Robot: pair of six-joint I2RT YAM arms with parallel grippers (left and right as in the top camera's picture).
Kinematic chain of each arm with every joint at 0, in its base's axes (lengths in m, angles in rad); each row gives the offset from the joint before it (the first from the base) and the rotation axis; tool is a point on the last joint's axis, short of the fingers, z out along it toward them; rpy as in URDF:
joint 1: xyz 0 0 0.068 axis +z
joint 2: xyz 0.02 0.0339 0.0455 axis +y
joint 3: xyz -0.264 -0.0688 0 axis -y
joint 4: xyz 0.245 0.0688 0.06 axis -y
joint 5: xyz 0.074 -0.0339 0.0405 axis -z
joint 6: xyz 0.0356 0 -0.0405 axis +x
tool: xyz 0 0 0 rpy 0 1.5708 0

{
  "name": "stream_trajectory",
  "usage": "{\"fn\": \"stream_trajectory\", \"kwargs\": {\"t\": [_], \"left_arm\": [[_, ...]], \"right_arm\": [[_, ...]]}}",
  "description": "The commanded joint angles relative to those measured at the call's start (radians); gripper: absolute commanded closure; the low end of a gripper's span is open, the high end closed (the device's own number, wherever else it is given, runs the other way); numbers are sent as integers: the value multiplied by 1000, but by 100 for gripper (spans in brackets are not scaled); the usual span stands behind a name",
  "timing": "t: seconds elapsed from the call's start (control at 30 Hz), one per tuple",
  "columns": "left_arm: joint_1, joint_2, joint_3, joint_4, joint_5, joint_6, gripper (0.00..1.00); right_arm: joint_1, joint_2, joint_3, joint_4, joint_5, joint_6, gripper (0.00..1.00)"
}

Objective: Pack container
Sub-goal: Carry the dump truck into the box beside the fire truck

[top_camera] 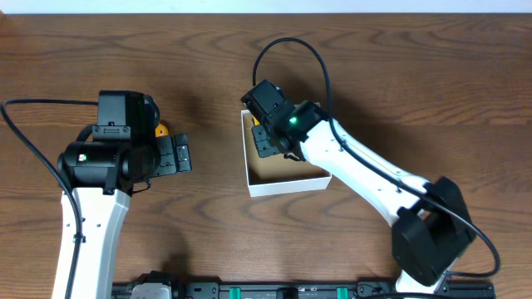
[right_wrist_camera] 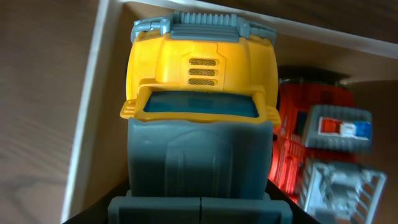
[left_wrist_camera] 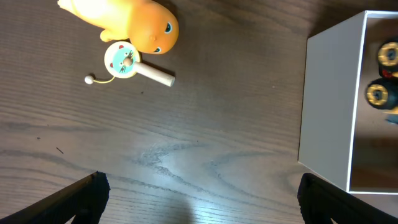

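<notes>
The container [top_camera: 287, 187] is a white-walled box with a brown inside, at the table's middle. My right gripper [top_camera: 268, 137] reaches into its far left corner and is shut on a yellow and grey toy truck [right_wrist_camera: 202, 68], held close to the container's left wall [right_wrist_camera: 93, 93]. A red toy truck [right_wrist_camera: 305, 124] lies in the box beside it. My left gripper [top_camera: 181, 154] is open and empty over bare table [left_wrist_camera: 202, 199], left of the container [left_wrist_camera: 329, 99]. An orange toy [left_wrist_camera: 130, 22] and a small round rattle [left_wrist_camera: 124, 60] lie ahead of it.
The orange toy [top_camera: 161, 129] is mostly hidden under my left arm in the overhead view. The table is dark brown wood. A black rail runs along the front edge [top_camera: 283, 291].
</notes>
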Motion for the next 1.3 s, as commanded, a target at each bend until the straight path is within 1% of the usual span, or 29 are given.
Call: {"fn": "stream_trajectory", "kwargs": {"t": [0.0, 0.07, 0.1, 0.2, 0.23, 0.3, 0.33, 0.4, 0.6, 0.77, 0.87, 0.93, 1.0, 1.03, 1.07, 1.13, 1.17, 1.27], "left_arm": [[-1, 2, 20, 0, 3, -2, 2], [-1, 2, 20, 0, 3, -2, 2], [-1, 2, 20, 0, 3, -2, 2], [-1, 2, 20, 0, 3, -2, 2], [-1, 2, 20, 0, 3, -2, 2], [-1, 2, 20, 0, 3, -2, 2], [-1, 2, 20, 0, 3, -2, 2], [-1, 2, 20, 0, 3, -2, 2], [-1, 2, 20, 0, 3, -2, 2], [-1, 2, 20, 0, 3, -2, 2], [-1, 2, 20, 0, 3, -2, 2], [-1, 2, 20, 0, 3, -2, 2], [-1, 2, 20, 0, 3, -2, 2], [-1, 2, 20, 0, 3, -2, 2], [-1, 2, 20, 0, 3, -2, 2], [-1, 2, 20, 0, 3, -2, 2], [-1, 2, 20, 0, 3, -2, 2], [-1, 2, 20, 0, 3, -2, 2]], "right_arm": [[-35, 21, 7, 18, 13, 8, 90], [-50, 27, 7, 23, 13, 7, 68], [-59, 29, 7, 25, 13, 8, 66], [-88, 31, 7, 25, 13, 8, 64], [-95, 31, 7, 25, 13, 8, 60], [-106, 30, 7, 21, 12, 8, 47], [-111, 31, 7, 18, 12, 7, 42], [-116, 31, 7, 14, 12, 7, 40], [-111, 31, 7, 9, 9, 7, 39], [-104, 32, 7, 10, 13, 7, 43], [-103, 32, 7, 16, 13, 2, 43], [-103, 31, 8, 18, 1, -26, 51], [-101, 31, 8, 26, -52, -105, 58], [-98, 31, 8, 29, -87, -154, 64], [-96, 31, 8, 29, -111, -198, 75], [-87, 31, 8, 29, -127, -230, 92], [-80, 31, 8, 29, -127, -230, 98], [-65, 31, 8, 30, -140, -259, 99]]}}
